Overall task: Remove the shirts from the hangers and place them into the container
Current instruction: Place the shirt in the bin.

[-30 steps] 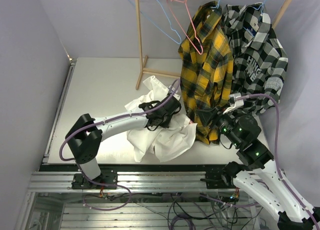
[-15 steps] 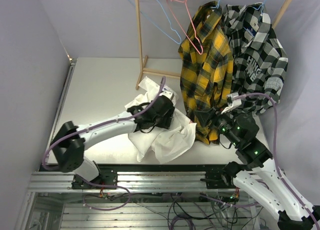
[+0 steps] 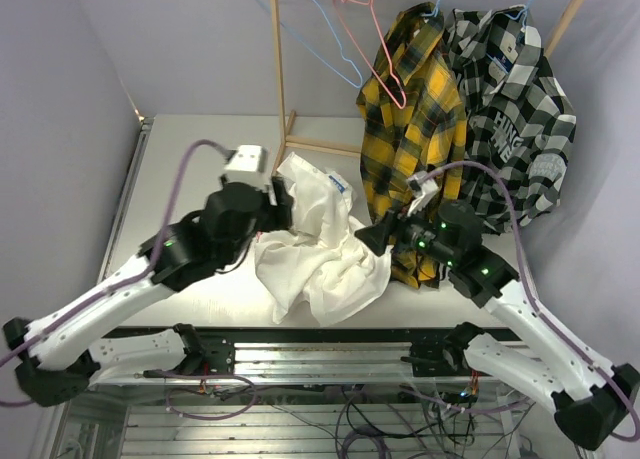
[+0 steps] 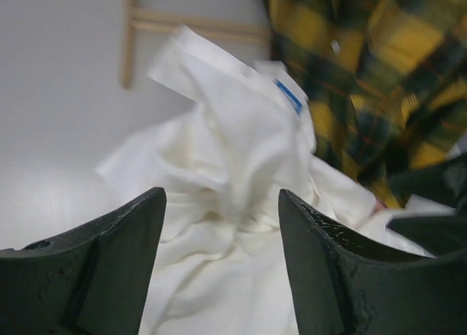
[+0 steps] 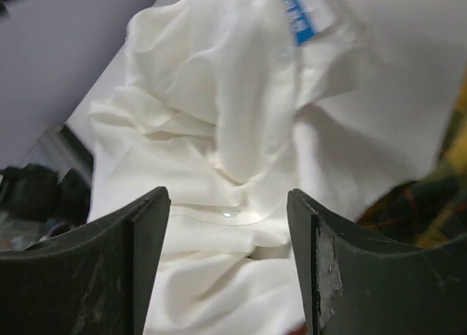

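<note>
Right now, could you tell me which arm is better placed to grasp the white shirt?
Probably right: the right tool, open, is lower and coming in at the white shirt; the left tool, also open, is pulling up and away.

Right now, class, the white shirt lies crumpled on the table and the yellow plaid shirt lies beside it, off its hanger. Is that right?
No. The white shirt does lie crumpled on the table, but the yellow plaid shirt is on its hanger, hanging from the rack beside it; the top view shows this.
</note>
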Robot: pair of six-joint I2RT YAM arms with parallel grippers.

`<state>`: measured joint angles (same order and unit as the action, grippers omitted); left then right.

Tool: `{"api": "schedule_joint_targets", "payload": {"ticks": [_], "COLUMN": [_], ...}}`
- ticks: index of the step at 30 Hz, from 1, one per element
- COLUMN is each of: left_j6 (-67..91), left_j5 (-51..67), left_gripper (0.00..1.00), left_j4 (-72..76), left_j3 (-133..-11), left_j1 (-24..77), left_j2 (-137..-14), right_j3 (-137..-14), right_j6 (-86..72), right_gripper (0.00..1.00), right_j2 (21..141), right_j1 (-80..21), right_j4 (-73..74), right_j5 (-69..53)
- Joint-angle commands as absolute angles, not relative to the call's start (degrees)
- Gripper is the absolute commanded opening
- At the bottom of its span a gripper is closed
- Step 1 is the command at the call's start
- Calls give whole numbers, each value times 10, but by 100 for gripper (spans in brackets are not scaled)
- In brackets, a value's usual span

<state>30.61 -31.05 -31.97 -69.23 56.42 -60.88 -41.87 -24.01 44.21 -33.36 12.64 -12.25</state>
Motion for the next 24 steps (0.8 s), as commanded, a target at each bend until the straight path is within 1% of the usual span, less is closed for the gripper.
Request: {"api": "schedule_joint_targets", "payload": {"ticks": [1, 3, 5, 6, 7, 8, 10, 11, 17, 20, 24], "left_j6": [265, 234, 222, 216, 207, 198, 188, 185, 206, 234, 246], "left_j5": [-498, -543, -553, -522, -468, -385, -223, -167, 18, 57, 44], "left_gripper": [75, 79, 82, 82, 82, 81, 79, 79, 77, 77, 73], "left_j4": [-360, -358, -380, -389, -393, -388, -367, -359, -322, -315, -279], "left_j3": [-691, -674, -673, -678, -685, -690, -689, -690, -686, -641, -548], "left_j1": [566, 560, 529, 492, 444, 382, 272, 232, 45, -29, -48], "left_j2": [-529, -513, -522, -532, -546, -560, -586, -601, -661, -662, -600], "right_j3": [-449, -476, -519, -543, -563, -586, -610, -615, -650, -674, -694], "right_j6": [-265, -244, -221, -214, -210, -208, -207, -206, -183, -168, -152], "right_gripper": [66, 67, 68, 69, 69, 69, 70, 70, 72, 73, 73], "right_j2": [490, 533, 593, 626, 656, 683, 717, 726, 747, 771, 805], "right_j1": [-404, -503, -591, -622, -645, -660, -670, -672, -674, -675, -677], "right_j4": [77, 93, 129, 145, 160, 171, 173, 169, 166, 188, 198], "right_j5": [-188, -100, -9, 27, 57, 81, 103, 106, 118, 112, 114]}}
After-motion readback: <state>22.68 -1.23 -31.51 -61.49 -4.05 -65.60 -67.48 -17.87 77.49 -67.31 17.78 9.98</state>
